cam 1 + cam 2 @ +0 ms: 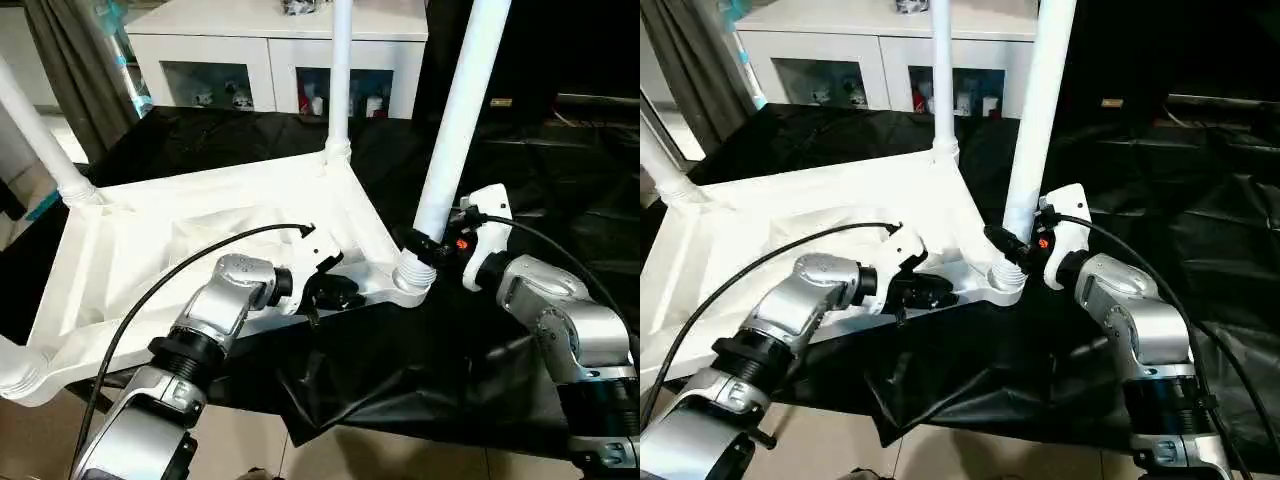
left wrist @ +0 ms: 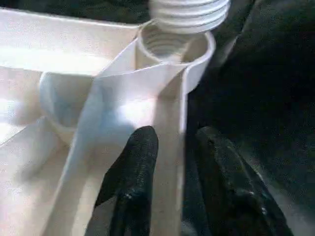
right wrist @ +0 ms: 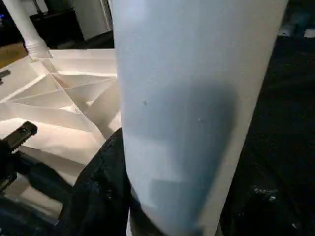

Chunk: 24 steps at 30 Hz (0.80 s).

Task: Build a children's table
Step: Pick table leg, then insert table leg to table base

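The children's table lies upside down on black cloth, its ribbed white top (image 1: 200, 230) facing up. My right gripper (image 1: 425, 243) is shut on the base of a white leg (image 1: 455, 130) that leans slightly. The leg's threaded end (image 2: 189, 12) hangs right at the mouth of the near right corner socket (image 2: 172, 44), with the threads showing above it. My left gripper (image 1: 335, 290) is at the top's near rim beside that socket. Its black fingers (image 2: 138, 162) straddle the rim wall, open, with a dark gap beside one finger.
Other legs stand in the far corner (image 1: 340, 70) and the left corner (image 1: 35, 135). A further leg (image 1: 10, 370) shows at the near left. A white glass-door cabinet (image 1: 270, 50) stands behind. Loose black cloth (image 1: 400, 370) is rumpled around the table.
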Available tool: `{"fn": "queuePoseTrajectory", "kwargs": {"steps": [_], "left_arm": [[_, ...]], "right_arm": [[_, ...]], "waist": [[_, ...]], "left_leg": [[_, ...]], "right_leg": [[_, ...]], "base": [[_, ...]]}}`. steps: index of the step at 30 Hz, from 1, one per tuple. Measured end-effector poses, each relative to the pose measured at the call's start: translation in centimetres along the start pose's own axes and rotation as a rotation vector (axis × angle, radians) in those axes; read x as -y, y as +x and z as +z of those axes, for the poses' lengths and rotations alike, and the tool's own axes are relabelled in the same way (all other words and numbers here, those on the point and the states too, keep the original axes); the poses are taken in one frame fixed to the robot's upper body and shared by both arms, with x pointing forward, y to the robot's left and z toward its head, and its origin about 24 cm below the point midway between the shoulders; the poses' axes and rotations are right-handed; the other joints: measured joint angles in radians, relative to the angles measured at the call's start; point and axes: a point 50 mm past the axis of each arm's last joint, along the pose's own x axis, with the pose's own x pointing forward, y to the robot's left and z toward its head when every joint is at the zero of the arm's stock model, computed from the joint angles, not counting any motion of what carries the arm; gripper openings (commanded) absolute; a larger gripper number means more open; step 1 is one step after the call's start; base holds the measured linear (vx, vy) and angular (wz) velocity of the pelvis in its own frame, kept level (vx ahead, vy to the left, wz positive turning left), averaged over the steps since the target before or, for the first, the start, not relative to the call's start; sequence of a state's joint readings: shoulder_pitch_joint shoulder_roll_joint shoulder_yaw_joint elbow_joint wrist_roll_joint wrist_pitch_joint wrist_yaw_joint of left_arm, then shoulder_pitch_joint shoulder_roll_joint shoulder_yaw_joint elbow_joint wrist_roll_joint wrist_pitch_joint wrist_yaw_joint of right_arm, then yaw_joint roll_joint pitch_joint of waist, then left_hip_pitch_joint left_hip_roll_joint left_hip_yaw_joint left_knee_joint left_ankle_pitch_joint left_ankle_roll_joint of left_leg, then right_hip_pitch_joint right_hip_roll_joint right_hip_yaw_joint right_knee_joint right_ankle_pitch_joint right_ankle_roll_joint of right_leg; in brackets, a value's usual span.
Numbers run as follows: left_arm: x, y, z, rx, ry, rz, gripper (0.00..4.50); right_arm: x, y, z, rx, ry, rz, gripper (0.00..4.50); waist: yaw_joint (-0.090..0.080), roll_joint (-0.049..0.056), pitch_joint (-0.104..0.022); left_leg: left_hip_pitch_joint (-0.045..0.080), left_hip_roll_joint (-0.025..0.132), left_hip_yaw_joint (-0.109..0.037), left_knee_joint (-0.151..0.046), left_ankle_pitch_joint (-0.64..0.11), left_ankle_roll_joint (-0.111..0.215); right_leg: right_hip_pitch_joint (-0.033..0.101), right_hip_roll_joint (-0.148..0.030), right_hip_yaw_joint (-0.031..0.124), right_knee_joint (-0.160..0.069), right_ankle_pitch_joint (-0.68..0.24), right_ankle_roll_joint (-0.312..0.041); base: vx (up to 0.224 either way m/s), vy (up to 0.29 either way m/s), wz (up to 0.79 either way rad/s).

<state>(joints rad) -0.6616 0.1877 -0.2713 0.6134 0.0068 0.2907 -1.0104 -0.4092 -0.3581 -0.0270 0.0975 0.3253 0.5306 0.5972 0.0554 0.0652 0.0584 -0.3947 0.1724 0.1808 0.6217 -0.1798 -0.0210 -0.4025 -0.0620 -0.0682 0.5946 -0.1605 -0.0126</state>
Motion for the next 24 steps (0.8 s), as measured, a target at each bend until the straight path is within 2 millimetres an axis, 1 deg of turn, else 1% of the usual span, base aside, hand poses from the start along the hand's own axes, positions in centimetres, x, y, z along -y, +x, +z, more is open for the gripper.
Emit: {"fn": "queuePoseTrajectory", "kwargs": {"steps": [6,9,11,14,17,19,23,24], "left_arm": [[-0.1,0.2,-0.3,-0.022,0.004,-0.001,1.52],[-0.3,0.2,-0.4,-0.029,-0.003,-0.001,1.52],[-0.3,0.2,-0.4,-0.027,0.001,-0.001,1.23],[-0.4,0.2,-0.4,-0.029,-0.001,-0.011,1.13],[-0.4,0.1,-0.5,-0.034,-0.003,-0.017,0.79],[-0.4,0.1,-0.5,-0.036,-0.003,-0.025,0.73],[-0.3,0.1,-0.5,-0.037,-0.002,-0.033,0.26],[-0.3,0.2,-0.5,-0.037,-0.002,-0.035,0.26]], "right_arm": [[-0.3,0.9,0.2,-0.002,-0.021,0.016,1.9],[-0.5,1.4,-0.1,-0.006,-0.007,0.025,1.9],[-0.4,1.7,-0.2,-0.011,-0.003,0.025,1.9],[-0.3,2.0,-0.2,-0.006,0.003,0.038,1.9],[-0.2,2.3,-0.7,-0.018,0.015,0.048,1.9],[-0.2,2.5,-0.7,-0.025,0.007,0.057,1.9],[-0.3,2.6,-0.7,-0.034,-0.01,0.066,1.9],[-0.3,2.6,-0.7,-0.035,-0.012,0.069,1.9]], "waist": [[-0.001,-0.001,0.0],[-0.001,-0.001,0.0],[-0.001,-0.001,0.0],[-0.002,-0.002,0.0],[-0.003,-0.003,-0.001],[-0.004,-0.007,-0.001],[-0.004,-0.012,-0.002],[-0.005,-0.013,-0.002]], "left_leg": [[0.0,0.0,0.0,0.0,0.0,0.0],[0.0,0.0,0.0,0.0,0.0,0.0],[0.0,0.0,0.0,0.0,0.0,0.0],[0.0,0.0,0.0,0.0,0.0,0.0],[0.0,0.0,0.0,0.0,0.0,0.0],[0.001,0.0,0.001,0.0,0.0,0.0],[0.001,0.0,0.001,0.0,0.0,0.0],[0.002,0.0,0.001,0.0,0.0,0.0]], "right_leg": [[0.0,0.0,0.0,0.0,0.0,0.0],[0.0,0.0,0.0,0.0,0.0,0.0],[0.0,0.0,0.0,0.0,0.0,0.0],[0.0,0.0,0.0,0.0,0.0,0.0],[0.0,0.0,0.0,0.0,0.0,0.0],[0.0,0.0,0.0,0.0,0.0,0.0],[0.001,0.0,0.001,0.0,0.0,0.0],[0.001,-0.001,0.001,0.0,0.0,0.0]], "base": [[0.0,0.0,0.0],[0.0,0.0,0.0],[0.0,0.0,0.0],[0.0,0.0,0.0],[0.0,0.0,0.0],[0.0,0.0,0.0],[0.0,0.0,0.0],[0.0,0.0,0.0]]}}
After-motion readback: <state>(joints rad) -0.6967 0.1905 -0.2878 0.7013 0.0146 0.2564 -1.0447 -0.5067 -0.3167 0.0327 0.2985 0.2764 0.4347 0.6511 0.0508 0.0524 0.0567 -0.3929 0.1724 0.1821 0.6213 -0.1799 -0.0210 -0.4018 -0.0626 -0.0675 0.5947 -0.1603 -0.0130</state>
